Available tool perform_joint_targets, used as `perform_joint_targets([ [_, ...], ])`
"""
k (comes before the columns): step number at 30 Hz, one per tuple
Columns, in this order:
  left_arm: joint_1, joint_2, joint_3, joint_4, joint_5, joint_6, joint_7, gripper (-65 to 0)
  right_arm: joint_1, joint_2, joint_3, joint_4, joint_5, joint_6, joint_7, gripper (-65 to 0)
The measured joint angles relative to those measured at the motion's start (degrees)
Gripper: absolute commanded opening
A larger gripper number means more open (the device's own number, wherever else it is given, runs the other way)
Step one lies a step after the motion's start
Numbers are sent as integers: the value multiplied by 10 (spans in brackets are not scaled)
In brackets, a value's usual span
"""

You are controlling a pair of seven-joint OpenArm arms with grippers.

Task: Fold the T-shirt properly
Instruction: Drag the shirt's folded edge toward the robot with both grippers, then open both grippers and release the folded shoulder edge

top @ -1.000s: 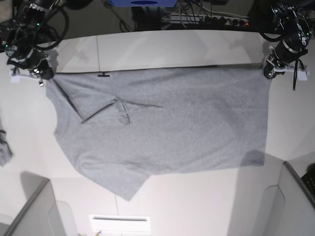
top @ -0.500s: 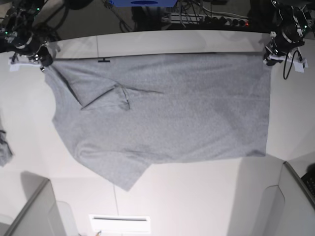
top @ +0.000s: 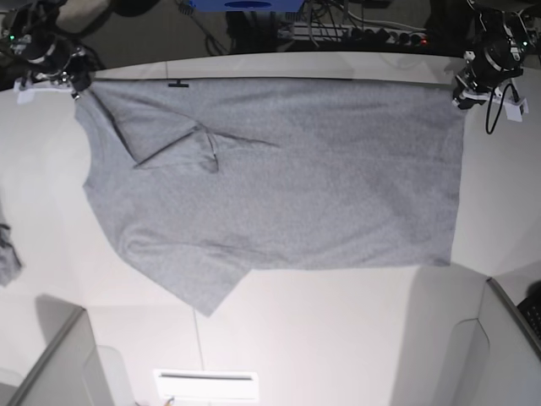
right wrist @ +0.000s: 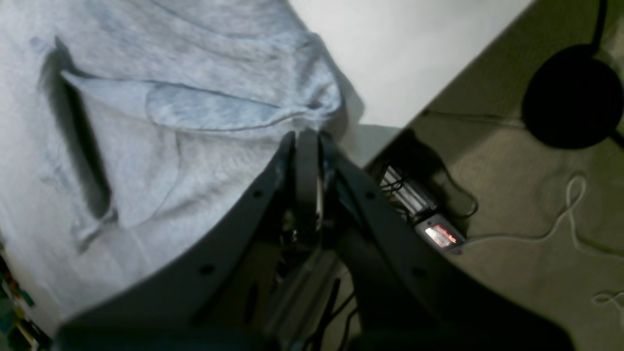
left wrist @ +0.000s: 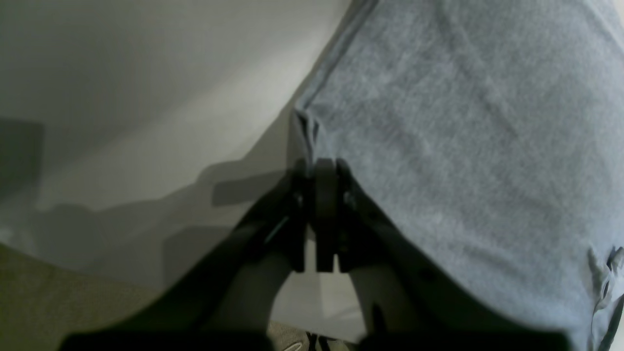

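No box, bin or tray shows in any view, so the T-shirt point(top: 287, 178) carries the scene: a large heather-grey garment spread plain side up over the white table point(top: 338, 338), with no lettering visible on the surface that faces the base camera. Its top edge runs nearly straight along the far side of the table, stretched between the two grippers, while the lower edge lies flat closer to the camera. On the base view's left a sleeve is folded inward over the body, forming a raised triangular flap with a dark crease beneath it, and at the lower left another sleeve juts out as a point toward the near edge. The cloth looks mostly smooth, with soft wrinkles near the folded sleeve. The left gripper point(left wrist: 324, 168) has its jaws pressed together on the corner of the shirt, where the hem bunches into a small pleat just above the fingertips (this corner is the one at the base view's upper right). The right gripper point(right wrist: 307, 134) is likewise closed tight, pinching a bunched fold of the shirt right at the table's edge, with the floor, a cable point(right wrist: 560, 214) and a small lit device point(right wrist: 438, 234) visible past it. A small grey cloth scrap point(top: 7, 254) lies well apart at the base view's left border.
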Motion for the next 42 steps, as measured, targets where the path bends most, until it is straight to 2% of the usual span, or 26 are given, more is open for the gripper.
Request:
perform_joint_targets([
  [4, 4, -8, 0, 0, 0, 0, 0, -650, 0, -13, 0, 19, 1, 0, -5, -650],
  [19, 59, -7, 0, 1, -1, 0, -2, -650, -2, -12, 0, 19, -1, 0, -5, -650],
  [42, 58, -10, 0, 1, 0, 0, -1, -650, -23, -11, 0, 20, 1, 0, -4, -650],
])
